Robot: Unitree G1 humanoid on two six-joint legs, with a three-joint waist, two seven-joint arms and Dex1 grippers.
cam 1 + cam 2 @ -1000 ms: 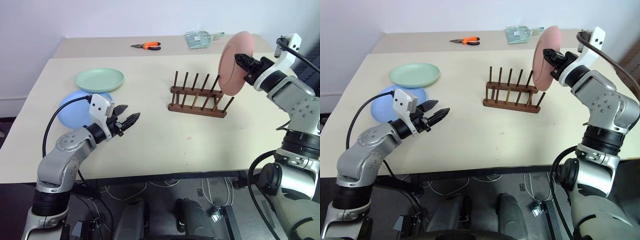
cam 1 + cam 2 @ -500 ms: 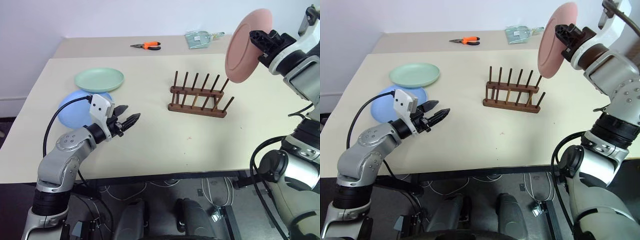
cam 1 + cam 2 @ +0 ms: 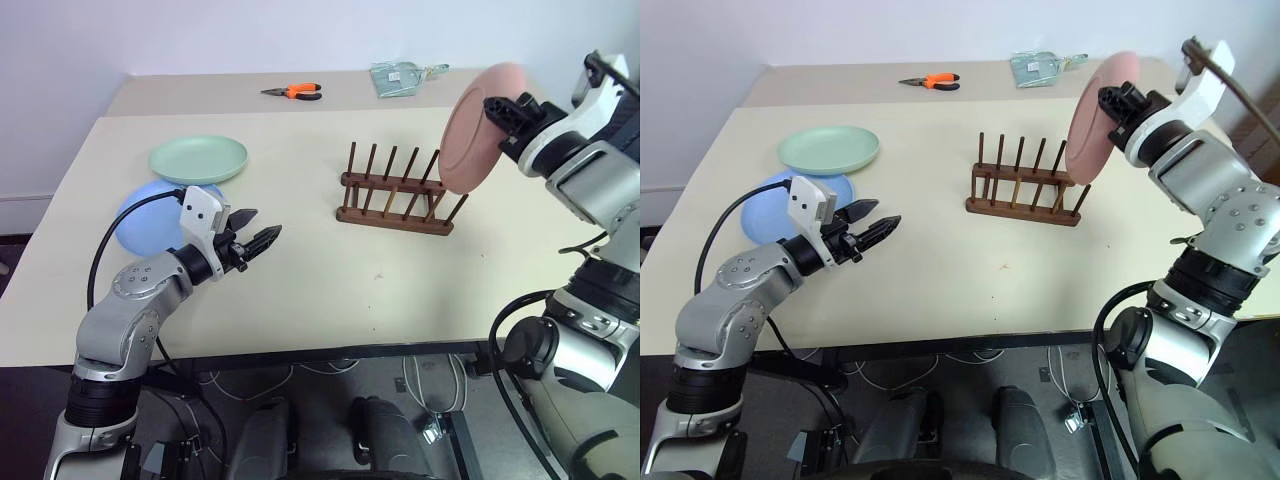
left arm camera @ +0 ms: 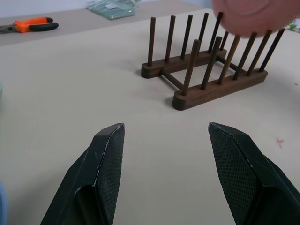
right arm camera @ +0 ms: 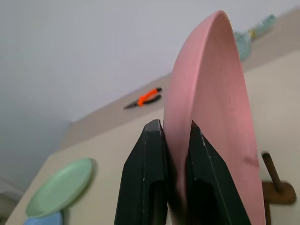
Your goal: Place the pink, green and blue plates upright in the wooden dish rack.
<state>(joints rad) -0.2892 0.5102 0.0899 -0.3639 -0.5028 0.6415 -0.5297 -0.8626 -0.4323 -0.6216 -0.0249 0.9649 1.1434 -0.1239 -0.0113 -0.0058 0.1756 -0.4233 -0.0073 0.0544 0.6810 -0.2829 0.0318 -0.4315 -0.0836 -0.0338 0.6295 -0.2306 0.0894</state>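
The green plate (image 3: 198,159) is overlapping and hiding the blue plate's (image 3: 145,222) far edge. The right gripper (image 5: 173,140) is clamping the pink plate (image 5: 211,108) rim; the left gripper (image 4: 164,136) fingers are standing apart, empty.

Pink plate (image 3: 478,128), dark brown rack (image 3: 394,190)

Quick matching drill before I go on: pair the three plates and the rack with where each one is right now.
Things:
1. pink plate
2. green plate
3. blue plate
4. wooden dish rack

States:
A. partly under another plate
B. standing on the table, no plates in it
C. held on edge in the right gripper
D. lying flat, overlapping another plate

Pairs: 1-C, 2-D, 3-A, 4-B
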